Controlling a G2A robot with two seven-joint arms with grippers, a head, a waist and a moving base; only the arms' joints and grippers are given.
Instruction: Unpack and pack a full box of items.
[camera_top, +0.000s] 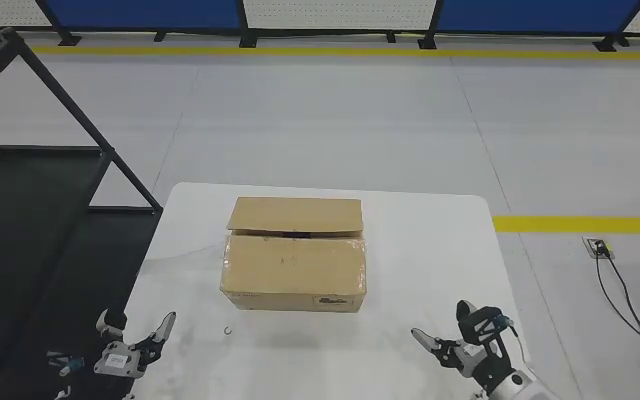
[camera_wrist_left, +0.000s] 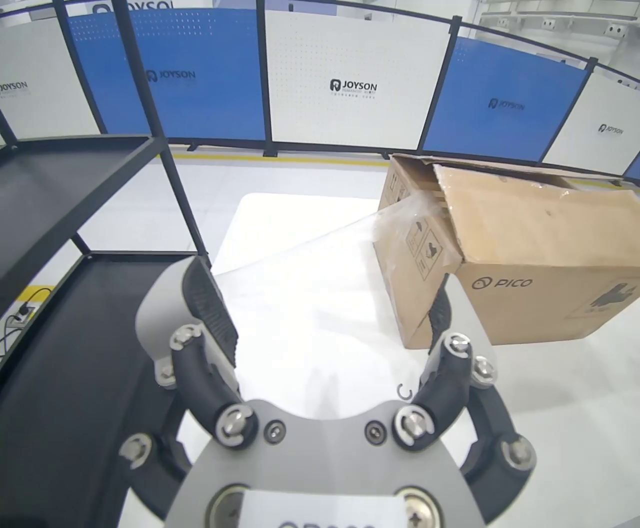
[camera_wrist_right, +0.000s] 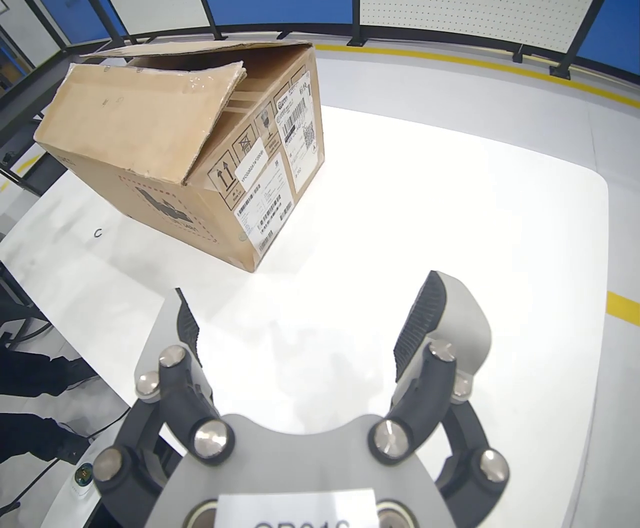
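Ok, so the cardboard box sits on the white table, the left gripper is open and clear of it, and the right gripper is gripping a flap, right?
Not quite: the right gripper is open and empty, clear of the cardboard box, as the right wrist view shows. The rest holds.

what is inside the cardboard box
A flap lies over the opening of the cardboard box. Through the side gap, brown cardboard layers show; clear plastic film hangs at one end. Any items underneath are hidden.
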